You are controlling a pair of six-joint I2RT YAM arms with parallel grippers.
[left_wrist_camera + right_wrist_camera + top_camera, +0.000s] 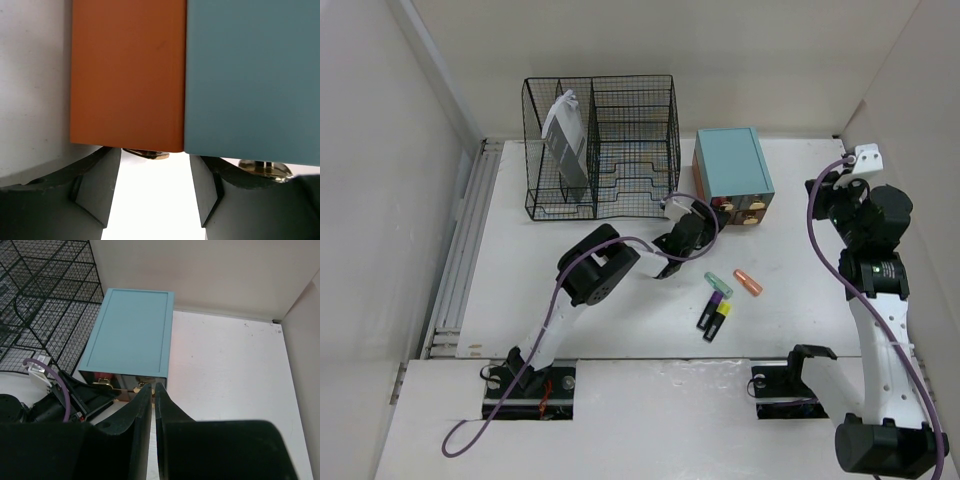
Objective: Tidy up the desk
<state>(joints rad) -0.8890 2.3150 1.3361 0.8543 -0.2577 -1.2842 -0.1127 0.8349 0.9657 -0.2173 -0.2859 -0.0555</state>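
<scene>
At the bottom of the left wrist view, the left gripper [155, 167] has its dark fingers spread with nothing between them. Just past their tips sits a small brass knob [147, 154], under the front edge of the orange side panel [127, 75] of the teal drawer box [250, 75]. The knob looks like the only sound place to take hold of that drawer. It is small and smooth, so a pinch squarely across it seems wiser than one at its edge.

In the lower middle of the right wrist view, the right gripper [152, 387] is closed to a thin slit and carries nothing.

The desk [520, 290] fills the centre of the top view, from the arm bases at the bottom to the back wall. It is stiff and fixed, a surface to work on and not something to grasp. A cluster of highlighters [717, 312] lies loose right of centre. They are probably light, slick and apt to roll, so they are best gripped across the barrel. At upper left, the black wire-mesh rack [620, 150] holds a grey-white packet [565, 140].
</scene>
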